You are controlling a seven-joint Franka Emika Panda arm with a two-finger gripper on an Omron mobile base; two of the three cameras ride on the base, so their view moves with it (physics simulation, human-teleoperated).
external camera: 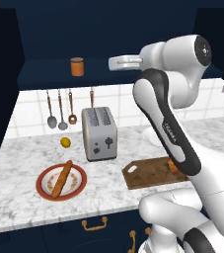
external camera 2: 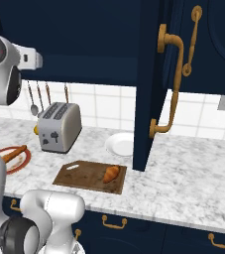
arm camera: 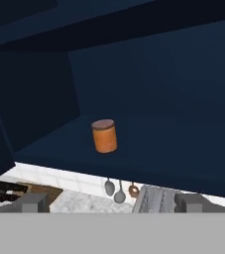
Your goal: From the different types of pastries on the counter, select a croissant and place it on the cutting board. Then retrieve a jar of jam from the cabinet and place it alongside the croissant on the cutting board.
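From the left base view the jam jar (external camera: 77, 66) stands on the open cabinet shelf, from the right the croissant (external camera 2: 111, 173) already lies on the cutting board (external camera 2: 79, 176), and the hand view shows the hand (arm camera: 111, 202) spread, empty, facing the jar, not yet fetched

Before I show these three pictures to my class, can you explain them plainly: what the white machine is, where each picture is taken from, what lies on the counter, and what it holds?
It is a rendered kitchen. The white machine is a robot arm on a driving base. Two pictures come from cameras behind it, left and right; the third looks along its hand. On the marble counter lie a cutting board bearing a croissant, a toaster, a white plate, a red plate with a baguette, and a lemon. The fingers stand apart, holding nothing, facing an orange jar on the cabinet shelf.
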